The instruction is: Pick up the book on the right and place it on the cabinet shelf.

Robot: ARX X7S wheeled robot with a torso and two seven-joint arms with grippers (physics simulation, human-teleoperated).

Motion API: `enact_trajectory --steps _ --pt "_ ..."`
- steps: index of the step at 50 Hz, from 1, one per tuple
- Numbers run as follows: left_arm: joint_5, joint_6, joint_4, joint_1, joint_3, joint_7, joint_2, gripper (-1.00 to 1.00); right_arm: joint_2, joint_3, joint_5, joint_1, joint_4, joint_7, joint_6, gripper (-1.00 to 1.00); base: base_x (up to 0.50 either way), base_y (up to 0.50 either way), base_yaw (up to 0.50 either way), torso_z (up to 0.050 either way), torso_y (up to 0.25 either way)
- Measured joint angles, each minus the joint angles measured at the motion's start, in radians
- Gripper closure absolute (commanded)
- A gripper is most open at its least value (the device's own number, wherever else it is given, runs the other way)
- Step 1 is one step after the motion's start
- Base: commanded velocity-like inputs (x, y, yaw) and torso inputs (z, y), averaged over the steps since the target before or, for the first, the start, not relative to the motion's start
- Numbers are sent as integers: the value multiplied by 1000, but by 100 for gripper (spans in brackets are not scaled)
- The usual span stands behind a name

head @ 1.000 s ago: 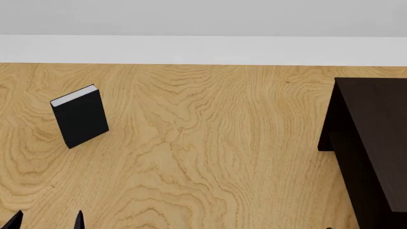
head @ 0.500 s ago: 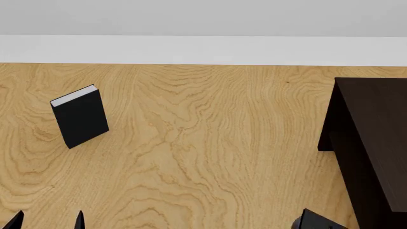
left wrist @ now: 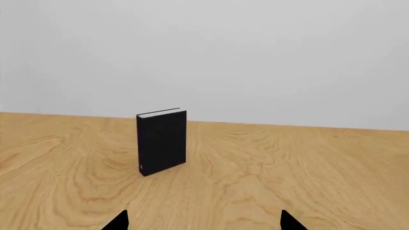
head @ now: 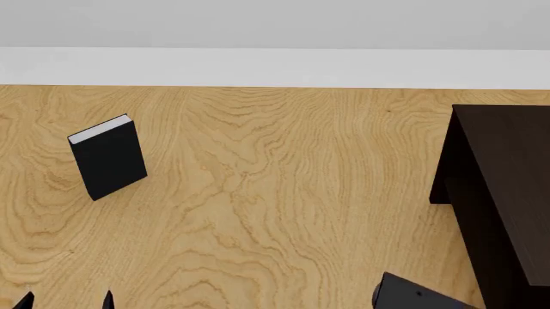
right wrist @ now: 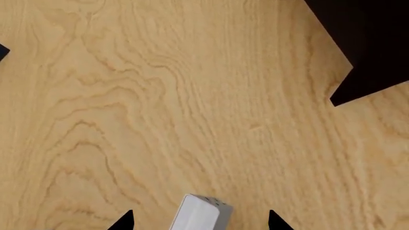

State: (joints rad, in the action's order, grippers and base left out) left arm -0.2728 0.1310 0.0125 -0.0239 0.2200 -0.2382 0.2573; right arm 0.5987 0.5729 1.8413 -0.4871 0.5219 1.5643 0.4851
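Right wrist view shows the dark hardcover book between the right gripper fingertips; whether they clamp it cannot be told. Judged rigid, light, smooth-covered: best held across both covers. Dark brown wooden cabinet stands nearby; left gripper hangs spread, empty, facing a black book.

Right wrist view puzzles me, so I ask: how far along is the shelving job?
Done: nothing shelved. In hand: the dark book sits between the right gripper's fingertips; grasp unclear. Left: carry it to the dark cabinet. The black book stands untouched.
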Motion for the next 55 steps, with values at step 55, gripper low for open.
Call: enact_trajectory --steps 55 --pt "-19 35 -17 -2 6 -14 14 -100 -8 191 -7 -57 -200 -117 -38 -100 0 0 0 0 0"
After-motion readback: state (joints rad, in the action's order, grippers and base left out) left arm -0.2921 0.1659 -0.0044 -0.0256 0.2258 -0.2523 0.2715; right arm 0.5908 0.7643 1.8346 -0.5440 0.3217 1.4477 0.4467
